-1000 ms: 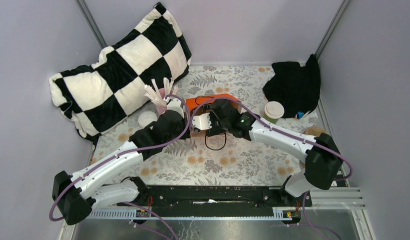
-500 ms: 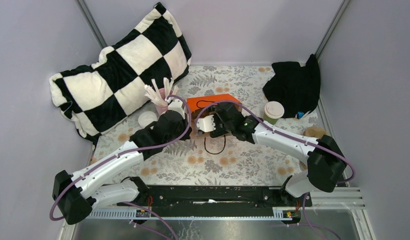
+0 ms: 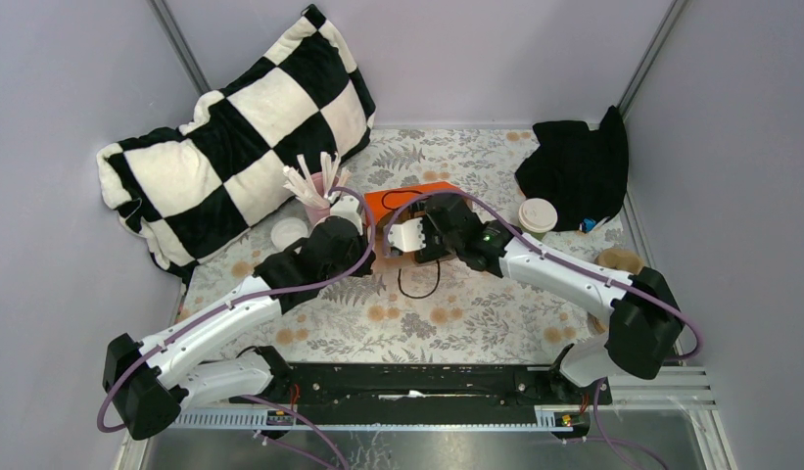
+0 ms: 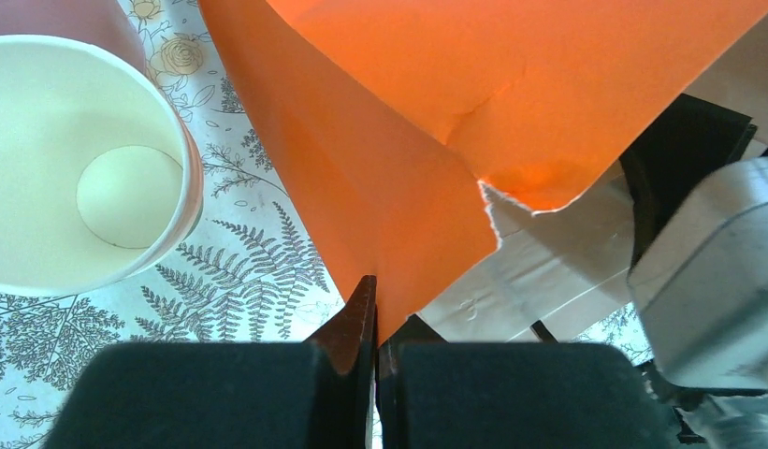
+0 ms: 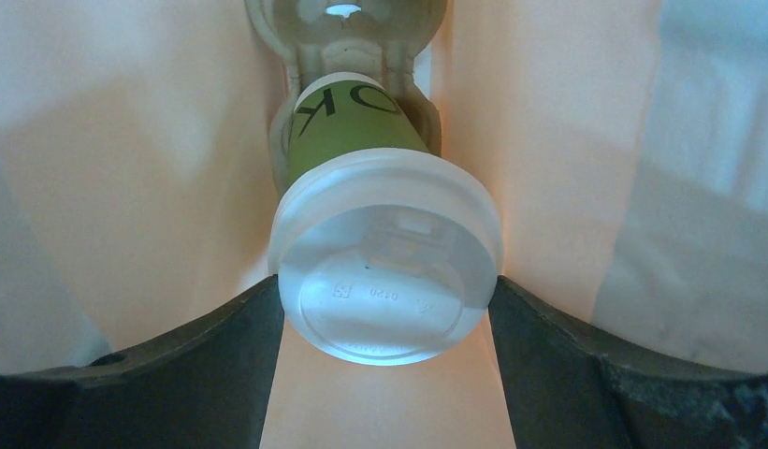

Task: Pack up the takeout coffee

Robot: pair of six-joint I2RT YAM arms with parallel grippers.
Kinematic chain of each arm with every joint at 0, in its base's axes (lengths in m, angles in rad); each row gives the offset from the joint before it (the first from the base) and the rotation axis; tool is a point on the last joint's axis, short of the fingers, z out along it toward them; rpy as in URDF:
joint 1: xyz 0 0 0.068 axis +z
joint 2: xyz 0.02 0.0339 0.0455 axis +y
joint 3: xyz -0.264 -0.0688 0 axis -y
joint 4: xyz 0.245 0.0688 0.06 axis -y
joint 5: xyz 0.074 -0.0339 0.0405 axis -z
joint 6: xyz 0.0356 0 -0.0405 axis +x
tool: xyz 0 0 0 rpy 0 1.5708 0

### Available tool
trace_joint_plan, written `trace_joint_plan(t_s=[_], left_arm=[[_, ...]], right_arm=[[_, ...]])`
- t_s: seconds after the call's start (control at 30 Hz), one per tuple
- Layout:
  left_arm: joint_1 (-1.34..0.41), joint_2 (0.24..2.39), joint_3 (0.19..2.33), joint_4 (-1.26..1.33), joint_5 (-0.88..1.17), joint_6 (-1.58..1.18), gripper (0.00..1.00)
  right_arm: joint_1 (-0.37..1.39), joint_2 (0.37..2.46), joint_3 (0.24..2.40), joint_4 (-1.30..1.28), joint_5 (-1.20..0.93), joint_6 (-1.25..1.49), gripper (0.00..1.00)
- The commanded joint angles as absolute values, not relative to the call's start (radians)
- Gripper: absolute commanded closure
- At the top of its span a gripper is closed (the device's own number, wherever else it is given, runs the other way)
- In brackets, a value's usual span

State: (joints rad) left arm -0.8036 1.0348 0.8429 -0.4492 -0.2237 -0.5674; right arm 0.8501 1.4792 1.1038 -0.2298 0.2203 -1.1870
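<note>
An orange paper bag (image 3: 419,200) lies mid-table, mouth toward the arms. My left gripper (image 4: 378,301) is shut on the bag's orange edge (image 4: 398,187), holding it up; it shows from above as the left gripper (image 3: 363,245). My right gripper (image 5: 387,292) reaches inside the bag, shut on a takeout coffee: a green cup (image 5: 347,131) with a white lid (image 5: 389,271), both fingers against the lid's rim. From above the right gripper (image 3: 429,229) is at the bag mouth, fingertips hidden. A second takeout coffee (image 3: 538,218) stands upright to the right.
A checkered pillow (image 3: 231,127) fills the back left, a black cloth (image 3: 574,162) the back right. A pink cup of white sticks (image 3: 317,186) and an open pale-lined cup (image 4: 90,159) stand left of the bag. The bag's black cord handle (image 3: 417,286) loops on the table.
My right arm has moved a little to the right in the bag with the cup. The left gripper has kept its hold on the bag edge.
</note>
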Motion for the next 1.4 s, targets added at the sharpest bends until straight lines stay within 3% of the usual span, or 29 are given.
trace_joint_plan(t_s=[0.0, 0.37, 0.93, 1.37], left_arm=[[-0.808, 1.025, 0.888, -0.445, -0.217, -0.548, 1.0], [-0.808, 1.042, 0.893, -0.44, -0.208, -0.546, 1.0], [-0.808, 1.026, 0.884, -0.452, -0.222, -0.541, 1.0], [-0.808, 1.024, 0.883, -0.444, -0.205, -0.539, 1.0]], right_arm=[[0.856, 1.431, 1.136, -0.28, 0.267, -1.187, 0.56], [0.857, 1.453, 1.129, -0.266, 0.161, -1.093, 0.55], [0.817, 1.462, 1.097, -0.212, 0.271, -1.06, 0.54], [0.761, 1.519, 1.105, -0.167, 0.19, -1.065, 0.49]])
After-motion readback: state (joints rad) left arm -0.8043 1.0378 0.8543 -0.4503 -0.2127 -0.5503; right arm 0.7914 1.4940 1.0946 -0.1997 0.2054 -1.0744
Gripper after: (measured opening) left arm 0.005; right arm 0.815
